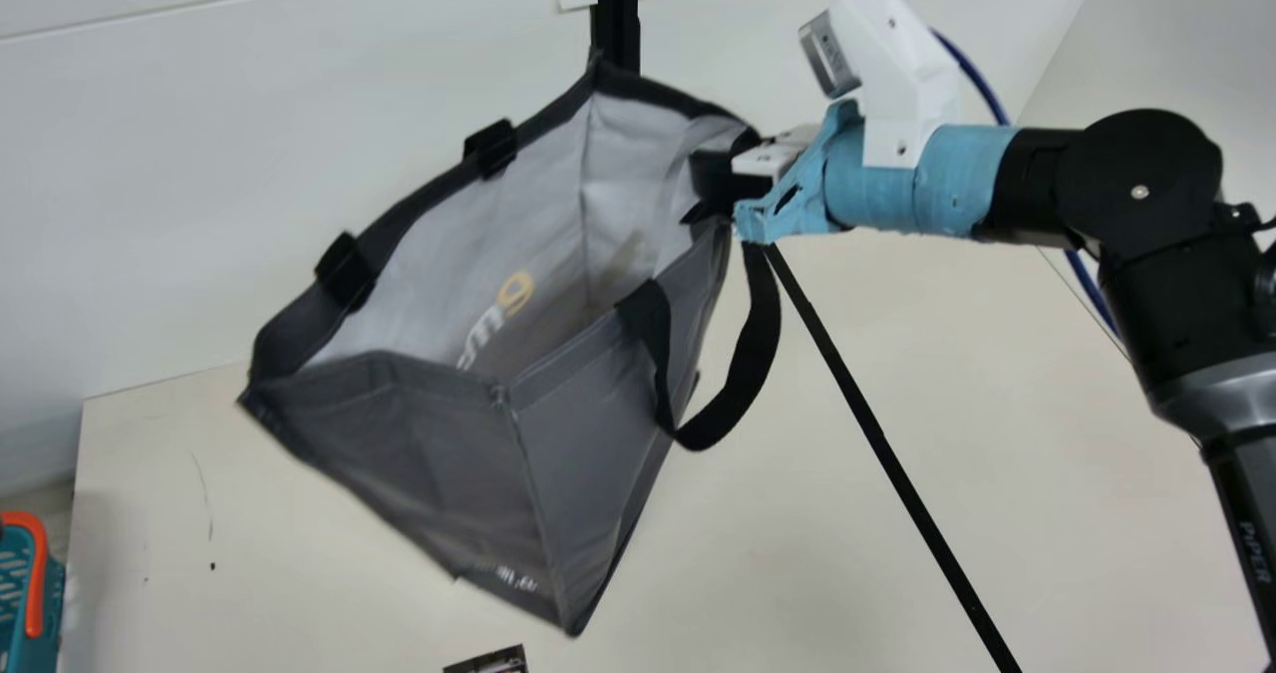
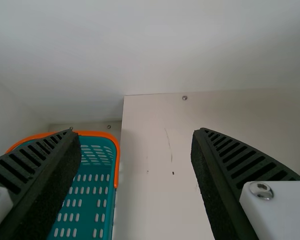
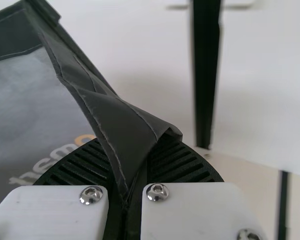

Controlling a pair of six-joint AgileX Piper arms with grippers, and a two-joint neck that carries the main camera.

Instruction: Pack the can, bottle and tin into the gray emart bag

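In the main view, my right gripper (image 1: 713, 182) holds the gray bag (image 1: 449, 444) by the right-hand corner of its rim. The bag hangs tilted above the table, its mouth gaping and a black handle loop drooping on the near side; what lies deep inside is unclear. From the right wrist, the gripper (image 3: 127, 180) is shut with a fold of the gray bag (image 3: 35, 105) pinched between its fingers. My left gripper (image 2: 135, 135) is open in the left wrist view, with nothing between its wide-set fingers.
A teal basket with an orange rim (image 1: 36, 573) stands beyond the table's left edge; the left wrist view shows that basket (image 2: 92, 200) too. A dark printed item (image 1: 488, 661) pokes in at the main view's bottom edge. Behind the bag rises a black post (image 1: 617, 15).
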